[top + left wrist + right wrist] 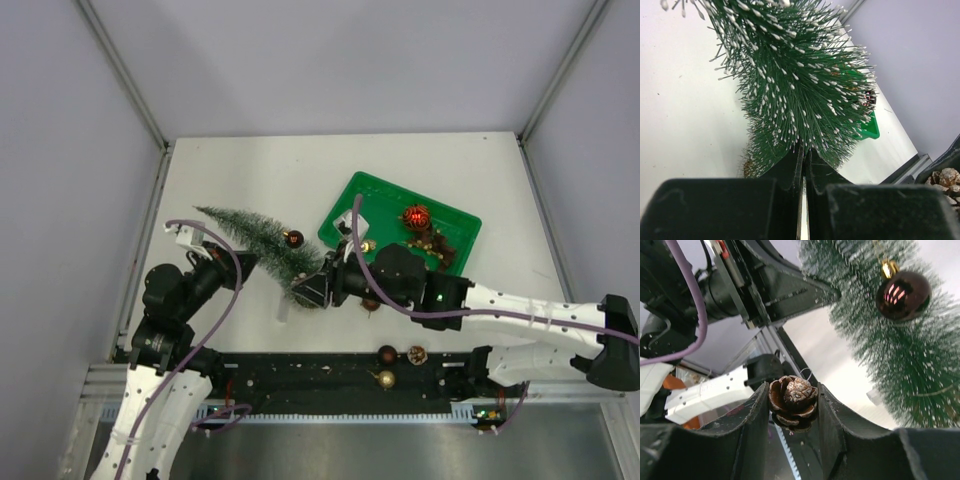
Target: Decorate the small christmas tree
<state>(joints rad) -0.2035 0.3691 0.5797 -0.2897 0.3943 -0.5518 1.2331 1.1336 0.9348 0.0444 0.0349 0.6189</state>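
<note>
Right wrist view: right hand [792, 390], half open, clamps a pinecone [792, 402].
The small christmas tree [890, 355] slants just beyond; left hand [804, 165] pinches it, fully closed.

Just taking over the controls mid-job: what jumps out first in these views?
The small christmas tree slants across the table's left-centre, a dark red bauble hanging on it, the left arm's jaws shut on its bristles. The right arm's jaws pinch a pine cone near the tree's base; a green tray of ornaments sits behind.
</note>
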